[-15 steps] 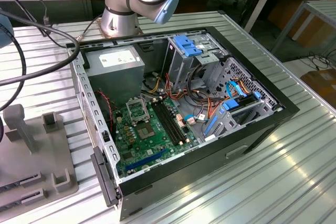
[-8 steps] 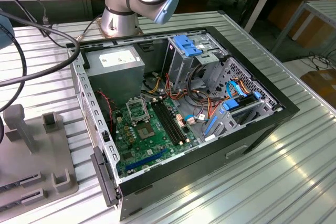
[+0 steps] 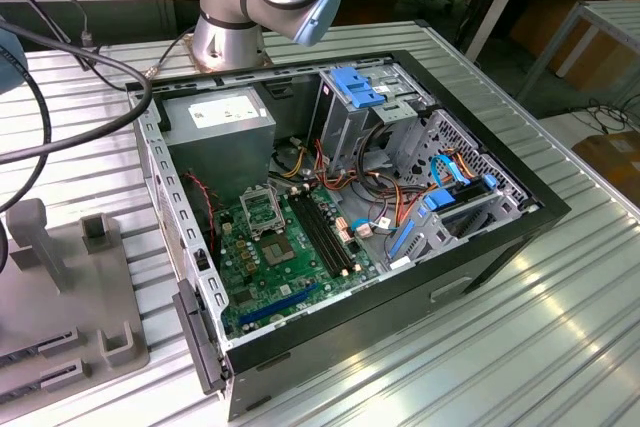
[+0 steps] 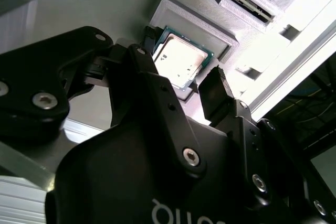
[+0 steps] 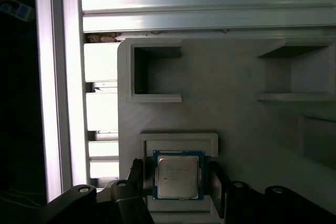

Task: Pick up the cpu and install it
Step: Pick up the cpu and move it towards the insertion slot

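The cpu [image 5: 178, 177], a small square chip with a silvery top and a green rim, lies flat in a recessed grey nest [image 5: 178, 139] on a grey fixture plate. In both wrist views my gripper [image 5: 176, 183] hovers right over it, open. One black finger [image 5: 137, 176] stands at one edge of the chip and the other finger [image 5: 215, 179] at the opposite edge, each with a narrow gap. The second wrist view shows the cpu [image 4: 181, 62] between the same fingertips [image 4: 214, 88]. In the exterior view the open metal socket [image 3: 262, 209] sits on the green motherboard [image 3: 290, 262] inside the computer case.
The open black computer case [image 3: 500, 247] lies on a ribbed metal table, with a grey power supply box [image 3: 220, 119], drive cages and cable bundles inside. The grey fixture plate [image 3: 60, 297] with upright blocks stands at the exterior view's left. Black cables [image 3: 60, 97] loop above it.
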You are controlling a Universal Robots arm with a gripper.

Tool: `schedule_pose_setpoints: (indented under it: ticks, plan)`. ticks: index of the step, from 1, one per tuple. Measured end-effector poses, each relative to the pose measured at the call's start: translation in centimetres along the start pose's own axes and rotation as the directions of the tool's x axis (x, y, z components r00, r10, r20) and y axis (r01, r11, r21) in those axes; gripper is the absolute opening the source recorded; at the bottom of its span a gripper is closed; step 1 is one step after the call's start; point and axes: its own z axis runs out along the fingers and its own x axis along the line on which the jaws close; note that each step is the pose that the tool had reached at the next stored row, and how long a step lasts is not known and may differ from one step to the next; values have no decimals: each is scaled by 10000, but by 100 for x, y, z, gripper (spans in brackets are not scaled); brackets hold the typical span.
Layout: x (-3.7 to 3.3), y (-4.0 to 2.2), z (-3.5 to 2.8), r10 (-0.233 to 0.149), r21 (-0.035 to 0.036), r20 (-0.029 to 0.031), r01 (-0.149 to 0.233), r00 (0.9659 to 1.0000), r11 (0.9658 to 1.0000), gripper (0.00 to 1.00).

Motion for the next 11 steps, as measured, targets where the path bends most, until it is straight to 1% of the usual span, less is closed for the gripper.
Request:
schedule_pose_setpoints:
  ticks: [11]
  plan:
    - [-1, 0, 10, -9, 4, 1, 9, 10000, 10000, 61]
